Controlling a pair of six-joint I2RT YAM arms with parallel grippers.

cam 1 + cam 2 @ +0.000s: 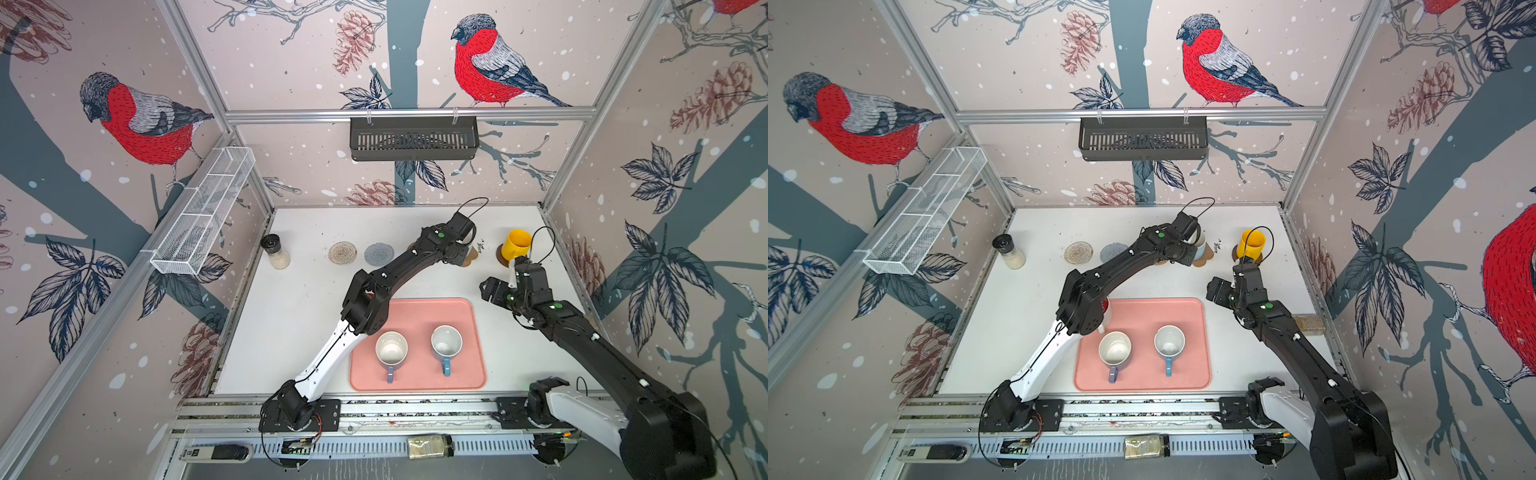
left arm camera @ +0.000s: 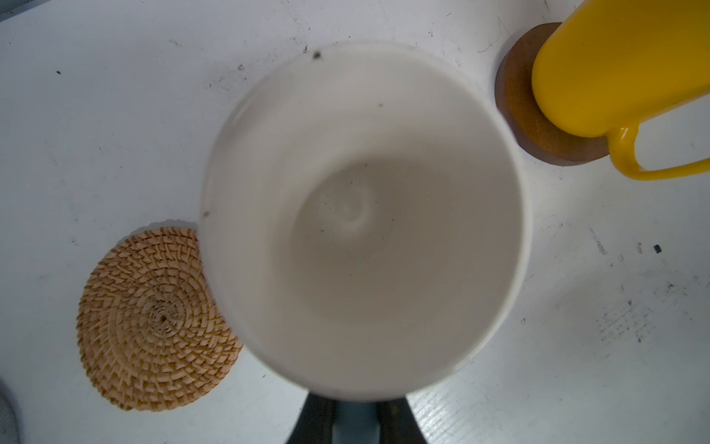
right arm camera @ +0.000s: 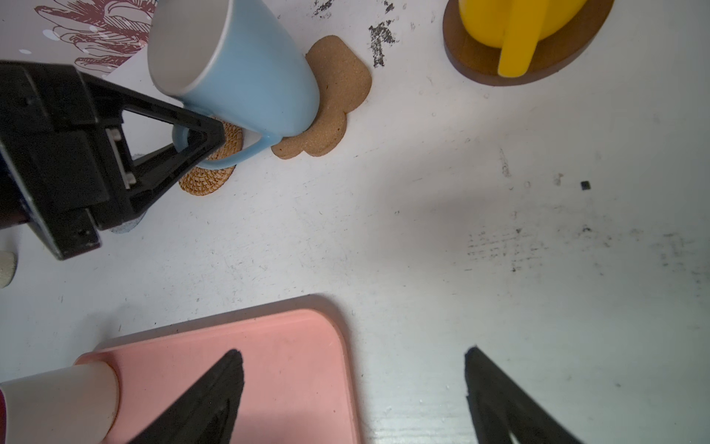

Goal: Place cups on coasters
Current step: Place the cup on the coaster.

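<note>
Left gripper (image 3: 207, 140) was clamped on the handle of the held light blue mug (image 3: 249, 77). That was upper centre-right of the table (image 3: 499, 230) in both top views, mostly hidden there by the arm. The right wrist view showed the mug's base over the cork flower coaster (image 3: 338, 88). Touching or a small gap, couldn't tell. The tan rattan coaster (image 2: 153, 319) lay just beside it, uncovered, partly under the handle. The left wrist view looked straight down into the mug's white inside.

Right gripper (image 3: 351, 351) was spread wide with nothing in it. It hung over the table between the pink tray (image 1: 473, 332) and the yellow mug (image 1: 516, 245). The yellow mug stood upright on the dark wooden disc (image 1: 500, 254), upper right of the table, handle toward the right gripper.

The beige woven coaster (image 1: 343, 252) and grey-blue coaster (image 1: 379, 253) sat side by side, upper middle-left of the table, both uncovered. The lidded glass jar (image 1: 275, 251) stood left of them.

On the tray, lower centre, were the lavender mug (image 1: 391, 349) and the second light blue mug (image 1: 446, 343). Both were upright, side by side but apart, handles toward the lower edge of the frame. The white mug with red inside (image 1: 1105, 309) was at the tray's upper left corner, mostly hidden behind the left arm's elbow.
</note>
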